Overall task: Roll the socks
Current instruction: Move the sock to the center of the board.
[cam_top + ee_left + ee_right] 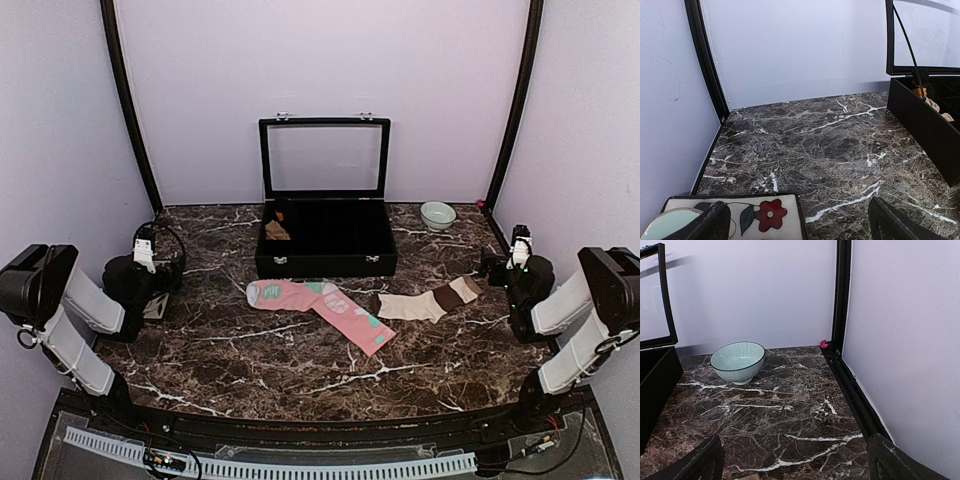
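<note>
Two socks lie flat on the marble table in front of the black box. The pink sock (322, 306), with mint and white patches, is bent in the middle. Just to its right lies the cream-beige sock (426, 302), its brown-banded end pointing right. My left gripper (160, 250) rests far left of them, open and empty (800, 231). My right gripper (505, 262) rests at the far right, open and empty (796, 469). Neither sock shows clearly in the wrist views.
An open black box (325, 240) with a glass lid stands at the back centre, a small tan bundle (277, 230) in its left compartment. A mint bowl (737, 360) sits back right. A floral coaster (750, 216) lies under the left gripper. Walls close both sides.
</note>
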Available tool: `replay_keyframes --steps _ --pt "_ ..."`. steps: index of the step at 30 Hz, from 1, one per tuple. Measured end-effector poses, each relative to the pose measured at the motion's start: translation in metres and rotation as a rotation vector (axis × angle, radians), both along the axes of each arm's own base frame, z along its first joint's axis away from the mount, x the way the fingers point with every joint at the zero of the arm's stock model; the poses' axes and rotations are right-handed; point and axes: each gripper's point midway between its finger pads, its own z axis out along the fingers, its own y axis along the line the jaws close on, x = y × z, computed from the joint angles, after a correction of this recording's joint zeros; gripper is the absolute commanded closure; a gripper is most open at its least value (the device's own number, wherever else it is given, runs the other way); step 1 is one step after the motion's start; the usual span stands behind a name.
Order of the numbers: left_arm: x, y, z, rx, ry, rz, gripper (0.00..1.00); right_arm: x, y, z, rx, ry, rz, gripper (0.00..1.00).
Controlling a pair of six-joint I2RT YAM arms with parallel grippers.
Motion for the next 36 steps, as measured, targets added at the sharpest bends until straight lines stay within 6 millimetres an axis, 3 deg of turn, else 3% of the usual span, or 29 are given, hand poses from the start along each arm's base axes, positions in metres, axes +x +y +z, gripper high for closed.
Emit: replay_keyframes --steps 11,15,18,22,24,26,29,31,34,35,36 --pt "0.000 0.000 0.000 0.000 0.000 -0.002 0.01 0.000 0.000 0.000 0.001 0.000 -0.001 0.00" --pt "0.000 -0.001 -0.002 -0.002 0.018 -0.007 0.01 0.002 -0.016 -0.003 0.028 0.049 -0.098 0.00" --pt "0.015 -0.001 0.007 -0.002 0.070 -0.008 0.01 0.022 -0.031 0.020 0.030 0.083 -0.184 0.00" --pt "0.047 -0.002 0.053 0.030 0.093 -0.022 0.02 0.051 -0.038 0.077 0.046 0.062 -0.221 0.00" --pt "0.057 -0.003 0.071 0.067 0.124 -0.037 0.06 0.056 -0.038 0.087 0.100 0.076 -0.231 0.00" --pt "0.059 -0.005 0.075 0.107 0.185 -0.063 0.07 0.061 -0.032 0.087 0.171 0.124 -0.205 0.00" --pt "0.052 -0.010 0.066 0.145 0.293 -0.114 0.08 0.068 -0.006 0.083 0.255 0.186 -0.080 0.00" --pt "0.040 -0.016 0.054 0.159 0.372 -0.164 0.09 0.070 0.028 0.075 0.253 0.248 -0.001 0.00" --pt "0.019 -0.028 0.038 0.164 0.468 -0.239 0.09 0.063 0.116 0.066 0.193 0.324 0.192 0.02" --pt "0.012 -0.034 0.034 0.165 0.498 -0.267 0.09 0.054 0.153 0.062 0.152 0.346 0.270 0.03" --pt "0.006 -0.041 0.031 0.169 0.519 -0.297 0.09 0.046 0.177 0.057 0.127 0.363 0.322 0.06"
